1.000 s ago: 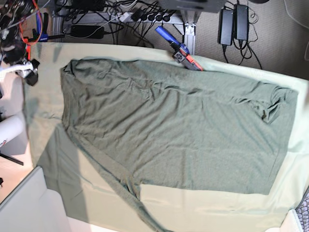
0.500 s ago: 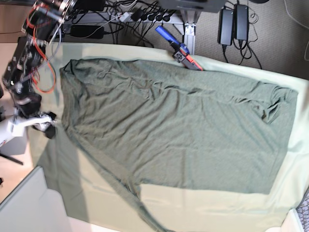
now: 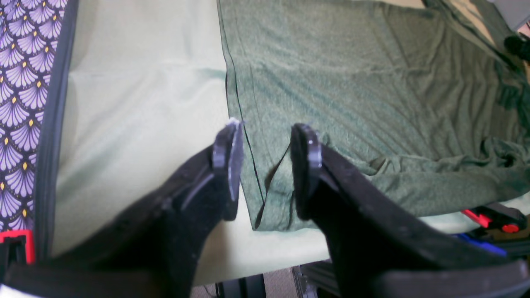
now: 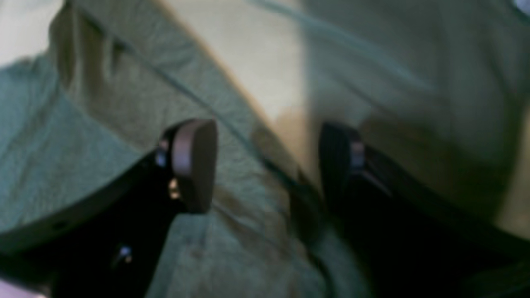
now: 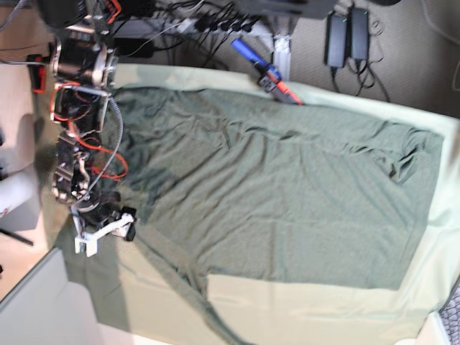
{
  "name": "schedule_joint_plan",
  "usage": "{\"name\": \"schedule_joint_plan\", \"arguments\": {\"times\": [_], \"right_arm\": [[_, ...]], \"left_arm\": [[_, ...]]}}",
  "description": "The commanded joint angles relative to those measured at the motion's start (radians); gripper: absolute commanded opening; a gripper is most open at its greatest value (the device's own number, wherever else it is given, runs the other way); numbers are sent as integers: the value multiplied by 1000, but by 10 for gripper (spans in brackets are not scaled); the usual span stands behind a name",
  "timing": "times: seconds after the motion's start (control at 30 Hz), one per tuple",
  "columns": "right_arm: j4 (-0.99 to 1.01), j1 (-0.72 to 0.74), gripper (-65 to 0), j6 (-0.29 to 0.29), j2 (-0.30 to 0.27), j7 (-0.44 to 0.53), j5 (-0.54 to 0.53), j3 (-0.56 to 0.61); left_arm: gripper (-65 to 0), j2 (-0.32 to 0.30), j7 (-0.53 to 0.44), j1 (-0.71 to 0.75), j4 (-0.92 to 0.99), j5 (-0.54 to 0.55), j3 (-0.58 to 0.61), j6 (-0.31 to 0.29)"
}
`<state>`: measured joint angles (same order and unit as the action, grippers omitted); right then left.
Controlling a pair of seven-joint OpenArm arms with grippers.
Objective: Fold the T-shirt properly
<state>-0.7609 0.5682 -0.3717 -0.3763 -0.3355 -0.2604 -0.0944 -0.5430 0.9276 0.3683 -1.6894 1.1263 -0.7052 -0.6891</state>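
The T-shirt (image 5: 287, 187) lies spread flat over most of the table, dark olive and wrinkled, with one long sleeve (image 5: 180, 284) trailing toward the front edge. My right gripper (image 5: 108, 231) hovers over the shirt's left part where that sleeve begins. In the blurred right wrist view that gripper (image 4: 267, 161) is open, with T-shirt fabric (image 4: 62, 145) below and nothing between the fingers. My left gripper (image 3: 268, 130) is open above the hem edge of the T-shirt (image 3: 352, 82), near a corner. The left arm is outside the base view.
A pale mint table cloth (image 5: 323, 316) covers the table. A blue and red clamp (image 5: 266, 72) sits at the back edge, with cables and power adapters (image 5: 348, 36) behind it. Purple patterned fabric (image 3: 20, 82) borders the table cloth (image 3: 145, 103) beside the left gripper.
My right arm has swung in from the far left edge and come down over the shirt's left side near the sleeve. The shirt lies as before.
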Motion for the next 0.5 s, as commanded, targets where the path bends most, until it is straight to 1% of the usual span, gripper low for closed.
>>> {"name": "schedule_joint_plan", "arguments": {"times": [0.0, 0.13, 0.17, 0.27, 0.3, 0.4, 0.43, 0.47], "right_arm": [[-8, 38, -268, -9, -7, 35, 16, 15], [2, 38, -271, -6, 11, 48, 76, 63], [2, 38, -287, -6, 11, 48, 79, 64], [2, 38, -422, -5, 6, 47, 103, 64], [2, 38, -442, -5, 4, 47, 116, 63], [2, 38, -441, -2, -4, 48, 122, 61], [2, 38, -429, 0, -6, 48, 122, 61], [2, 38, -395, 3, -9, 48, 122, 61]], "left_arm": [[-418, -22, -13, -2, -14, 18, -7, -9], [-418, -22, -10, -2, -14, 22, -7, -9], [-418, -22, -10, -2, -14, 22, -7, -9], [-418, -22, -6, -1, -14, 21, -7, -9], [-418, -22, -6, -2, -14, 22, -7, -9], [-418, -22, -6, -2, -14, 23, -7, -9], [-418, -22, -6, -1, -14, 22, -7, -9], [-418, -22, -5, 1, -14, 23, -7, -9]]}}
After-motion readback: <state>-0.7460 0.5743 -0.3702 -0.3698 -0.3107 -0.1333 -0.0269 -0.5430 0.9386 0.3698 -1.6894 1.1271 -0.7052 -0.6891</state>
